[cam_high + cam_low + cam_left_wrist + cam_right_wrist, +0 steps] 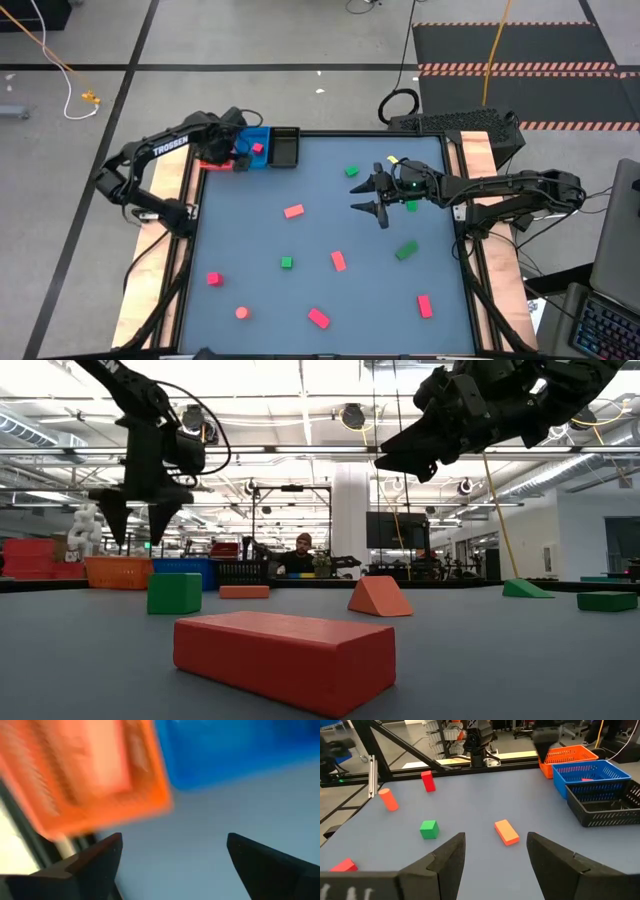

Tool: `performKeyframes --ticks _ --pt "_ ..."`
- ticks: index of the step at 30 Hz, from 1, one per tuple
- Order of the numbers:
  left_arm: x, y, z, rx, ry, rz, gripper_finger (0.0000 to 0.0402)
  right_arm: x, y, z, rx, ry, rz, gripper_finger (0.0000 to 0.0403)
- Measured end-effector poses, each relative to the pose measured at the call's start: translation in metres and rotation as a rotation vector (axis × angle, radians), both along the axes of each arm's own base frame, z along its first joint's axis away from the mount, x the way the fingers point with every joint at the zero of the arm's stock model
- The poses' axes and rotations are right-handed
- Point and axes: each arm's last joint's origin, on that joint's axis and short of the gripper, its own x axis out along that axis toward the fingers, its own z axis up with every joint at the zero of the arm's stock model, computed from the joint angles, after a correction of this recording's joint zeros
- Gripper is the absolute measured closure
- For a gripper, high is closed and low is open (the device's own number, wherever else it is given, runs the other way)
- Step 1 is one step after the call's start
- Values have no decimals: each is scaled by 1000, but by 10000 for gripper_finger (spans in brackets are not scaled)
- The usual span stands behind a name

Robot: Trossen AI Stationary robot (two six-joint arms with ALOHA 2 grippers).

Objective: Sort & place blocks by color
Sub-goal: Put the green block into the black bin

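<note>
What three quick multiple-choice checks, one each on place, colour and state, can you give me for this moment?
1. The left end effector hovers over:
A. the trays at the table's far left corner
B. the table's middle
C. the near edge

2. The small block lying in the blue plastic tray is:
A. green
B. pink-red
C. black

3. The right end effector is:
A. shut on a block
B. open and empty
C. resting in a tray

Answers: 1 A, the high view shows it above the trays. 2 B, pink-red against blue. 3 B, its fingers stand apart with nothing between.
</note>
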Motion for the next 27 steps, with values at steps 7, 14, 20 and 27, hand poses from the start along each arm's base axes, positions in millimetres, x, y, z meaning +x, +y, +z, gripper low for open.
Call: performKeyframes --ticks 7,14,20,27 --pt "22 -47 12 -149 -68 -148 103 0 0 1 8 -9 -2 195" --pt "48 -103 15 -209 -47 -306 131 1 0 2 21 -20 -4 195" --pt "68 -151 15 -208 -79 -425 133 1 0 2 20 -20 -4 195" --pt "102 -194 21 -36 -366 -570 133 1 0 2 19 -20 -3 195"
